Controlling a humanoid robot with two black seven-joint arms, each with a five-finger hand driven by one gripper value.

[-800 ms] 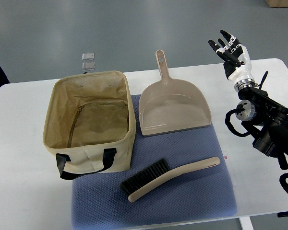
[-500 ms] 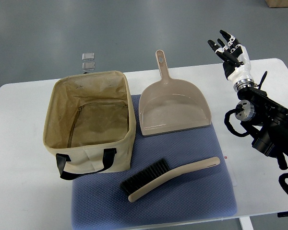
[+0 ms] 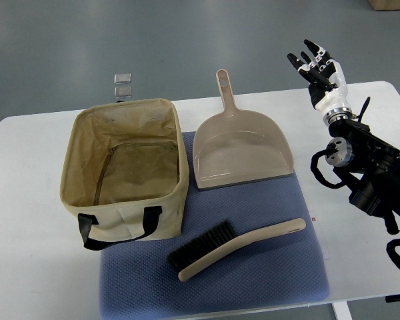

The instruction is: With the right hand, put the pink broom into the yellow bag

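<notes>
The broom [image 3: 235, 247], a beige-pink hand brush with black bristles, lies on the blue mat [image 3: 213, 267] near the table's front, handle pointing right. The pale yellow fabric bag [image 3: 125, 167] stands open and empty at the left, black handles at its front. My right hand [image 3: 317, 67] is raised over the table's far right edge, fingers spread and holding nothing, well away from the broom. Its arm [image 3: 370, 173] comes in from the right edge.
A matching beige-pink dustpan [image 3: 240, 150] lies on the mat behind the broom, handle pointing away. The white table [image 3: 27, 220] carries everything. Two small clear squares [image 3: 123, 85] lie on the floor beyond the bag.
My right hand has barely moved. A dark shape at the left edge has drawn back almost out of the picture. Broom, bag and dustpan have not moved.
</notes>
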